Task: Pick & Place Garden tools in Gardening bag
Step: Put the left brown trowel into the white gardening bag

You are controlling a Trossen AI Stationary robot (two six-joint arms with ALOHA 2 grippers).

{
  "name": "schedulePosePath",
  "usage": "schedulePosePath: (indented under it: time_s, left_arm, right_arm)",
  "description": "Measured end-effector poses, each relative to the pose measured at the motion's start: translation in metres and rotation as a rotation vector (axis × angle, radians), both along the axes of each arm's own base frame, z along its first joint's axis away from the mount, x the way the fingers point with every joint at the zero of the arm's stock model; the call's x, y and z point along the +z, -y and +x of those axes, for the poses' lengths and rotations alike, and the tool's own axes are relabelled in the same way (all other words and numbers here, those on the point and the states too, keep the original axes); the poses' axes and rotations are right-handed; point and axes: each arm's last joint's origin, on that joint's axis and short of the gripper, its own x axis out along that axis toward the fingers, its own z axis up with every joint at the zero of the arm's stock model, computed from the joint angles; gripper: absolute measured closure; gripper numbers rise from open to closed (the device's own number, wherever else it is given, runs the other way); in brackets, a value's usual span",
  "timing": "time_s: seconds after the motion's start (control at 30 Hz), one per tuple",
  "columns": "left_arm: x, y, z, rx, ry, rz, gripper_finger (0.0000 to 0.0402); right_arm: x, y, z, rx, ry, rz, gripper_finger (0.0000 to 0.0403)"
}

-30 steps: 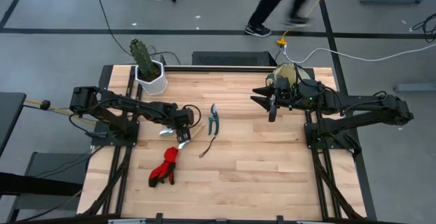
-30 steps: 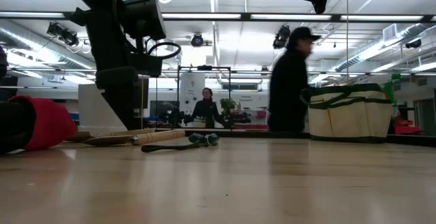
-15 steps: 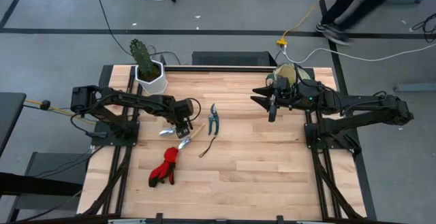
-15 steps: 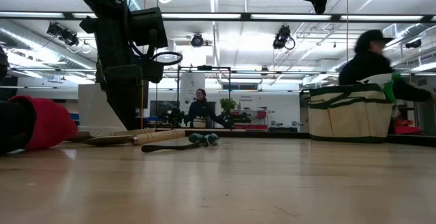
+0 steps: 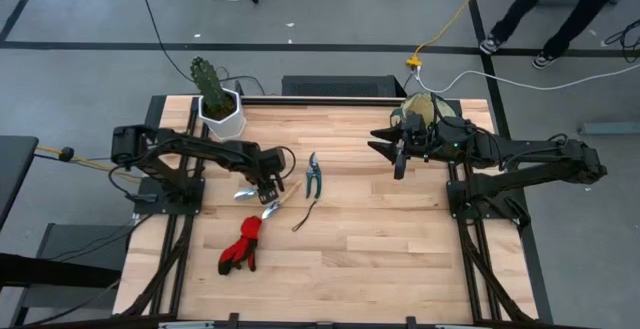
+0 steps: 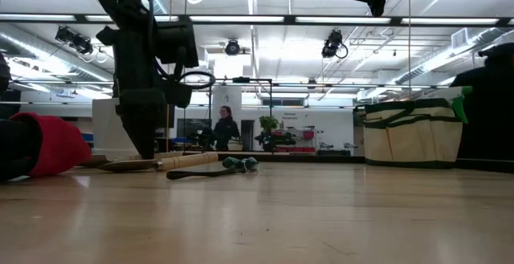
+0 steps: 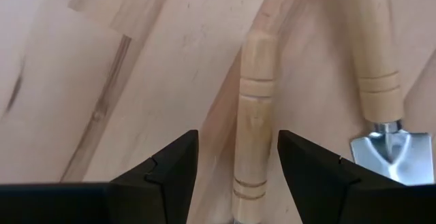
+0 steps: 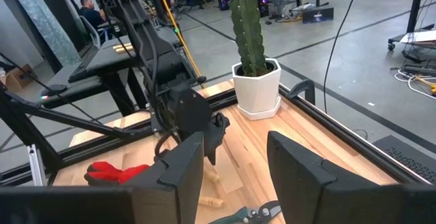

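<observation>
Progress looks partial: most garden tools lie out on the table (image 5: 380,249), and only a green sprayer (image 6: 463,103) can be seen poking from the gardening bag (image 6: 412,132), which stands at the far right corner of the table, just behind the right arm. Left on the wood are the red gloves (image 5: 240,249) toward the near left, the thin dark cord (image 5: 302,217) beside them, the pruning shears (image 5: 313,172) near the middle, and two wooden-handled pieces by the left arm, one of them a trowel (image 7: 381,94) whose metal blade shows in the left wrist view. Judging by this, the step in hand is picking up a wooden-handled tool. The left claw (image 5: 267,191) hangs low over that spot with its fingers apart, and the left wrist view shows a wooden handle (image 7: 251,149) lying straight between the two fingers, not yet touched by either as far as can be seen; the trowel lies just beside it, outside the gap. The right claw (image 5: 399,159) waits above the table in front of the bag, fingers apart and holding nothing, facing across toward the white pot with the cactus (image 5: 218,104) at the far left corner.
</observation>
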Motion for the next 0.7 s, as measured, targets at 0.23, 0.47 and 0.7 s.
schedulePosePath:
  time_s: [0.23,0.47,0.7]
  left_arm:
    - [-0.0058,-0.0002,0.0012,0.000,-0.024,-0.004,0.0193]
    - [-0.0069,-0.0003,0.0018,-0.008,-0.026,-0.004,0.0193]
    - [-0.0072,-0.0005,0.0019,0.006,-0.026,-0.008,0.0194]
  right_arm:
    - [-0.0001,0.0000,0.0000,0.000,-0.001,0.000,0.0241]
    - [-0.0008,0.0000,0.0000,0.000,-0.008,0.001,0.0241]
    - [-0.0008,0.0000,0.0000,0.000,-0.008,0.000,0.0241]
